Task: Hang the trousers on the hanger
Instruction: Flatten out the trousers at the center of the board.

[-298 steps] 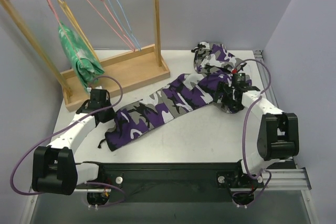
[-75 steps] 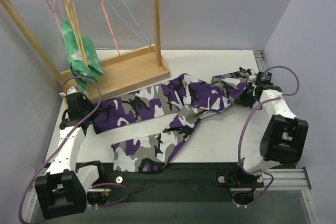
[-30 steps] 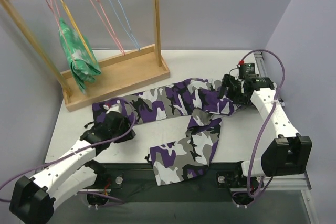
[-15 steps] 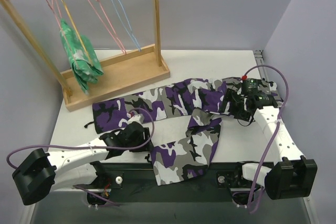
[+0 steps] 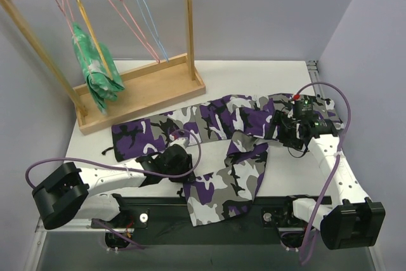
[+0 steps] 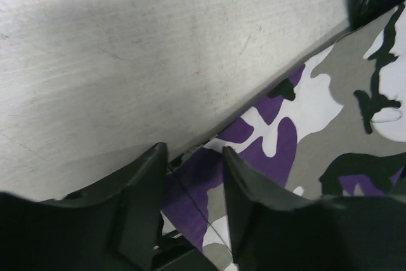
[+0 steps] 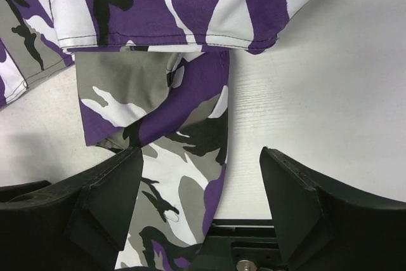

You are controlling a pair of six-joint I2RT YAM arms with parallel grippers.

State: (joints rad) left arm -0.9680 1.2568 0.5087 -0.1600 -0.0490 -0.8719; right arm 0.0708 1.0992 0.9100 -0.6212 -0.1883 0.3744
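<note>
1. down at the near edge of the desk (image 5: 279, 80), the left claw (image 6: 193, 153) sits released, its two dark fingers (image 6: 136, 207) a narrow gap apart. the purple hem of the trousers (image 6: 330, 131) lies in that gap, right where the cloth meets bare desk.
2. seen from the top camera, the left claw (image 5: 179, 160) lies low between the two trouser legs, at the upper left corner of the near leg, with its arm stretched flat along the front of the desk.
3. over on the right, the right claw (image 7: 200, 157) is released too, jaws spread wide. it hangs above a folded part of the trousers (image 7: 165, 112), and neither finger touches the cloth.
4. from above, the right claw (image 5: 285, 130) is at the waist end of the trousers (image 5: 209, 118), near the right side of the desk.
5. outward from both claws, the trousers lie flat. one leg runs leftward across the middle of the desk, and the other bends toward the front, where its end hangs over the near edge.
6. farther back, at the far left, the hanger (image 5: 89, 23) hangs from the rail of the wooden rack (image 5: 188, 23), well apart from the trousers. it is just beside a green garment (image 5: 95, 61).
7. also on the rail are pink hangers (image 5: 130, 20) and a blue hanger (image 5: 151, 20).
</note>
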